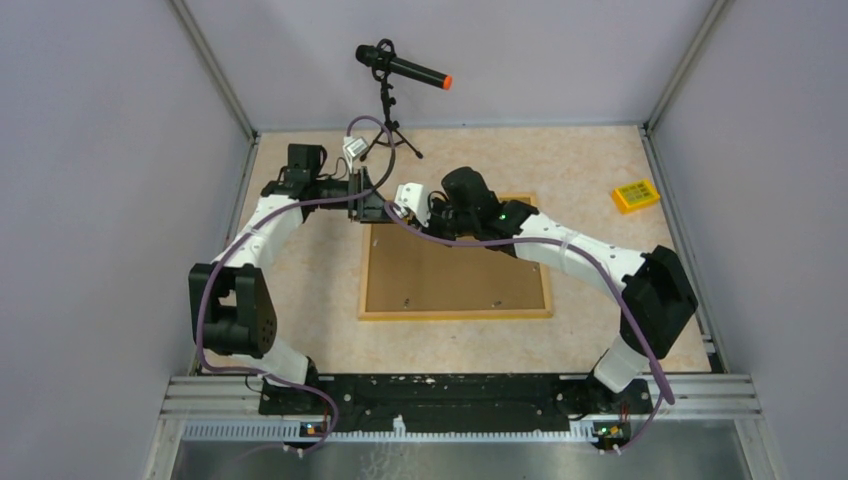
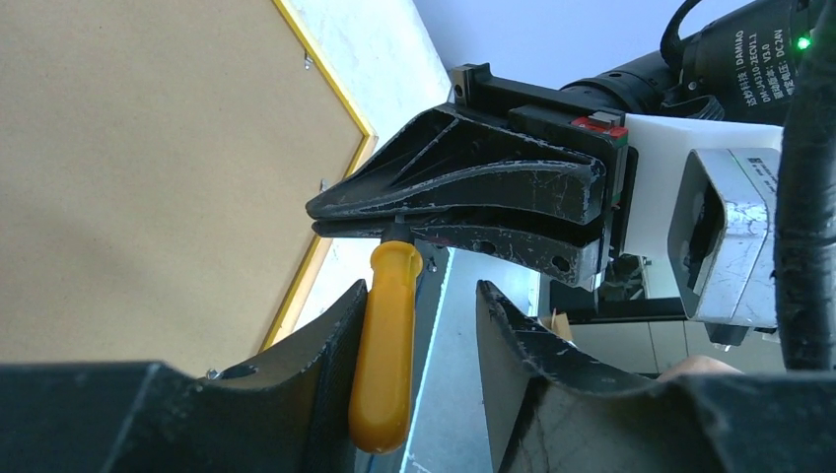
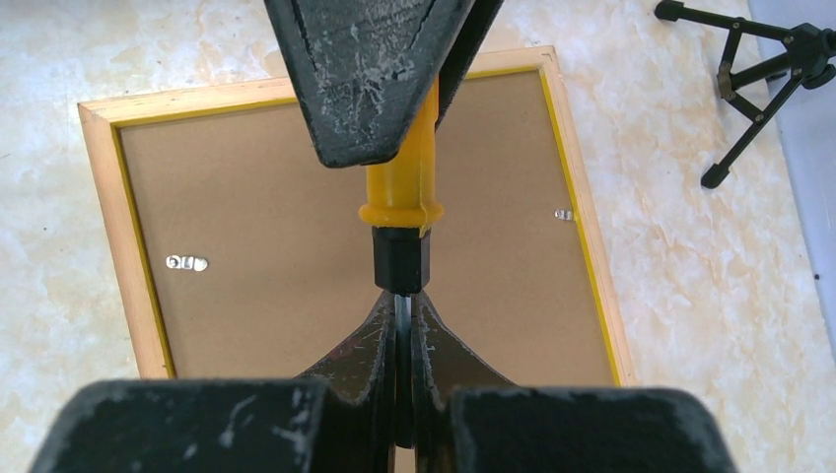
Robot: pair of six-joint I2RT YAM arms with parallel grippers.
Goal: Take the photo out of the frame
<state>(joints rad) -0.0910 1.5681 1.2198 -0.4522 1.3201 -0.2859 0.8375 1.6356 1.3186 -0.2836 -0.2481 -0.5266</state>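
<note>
Across the near part of the frame (image 1: 455, 275), which is lying flat and face down, the stiff brown back with its small metal clips (image 3: 185, 263) is covering the photo, so the print is not showing. Above the frame's far left corner the right gripper (image 3: 402, 301) is pinching the metal shaft of a yellow-handled screwdriver (image 3: 402, 177), while the left gripper (image 2: 422, 288) is standing partly open around the handle. I am judging the print thin and easy to crease, so the clips are asking to be turned first and the board lifted by its edge.
</note>
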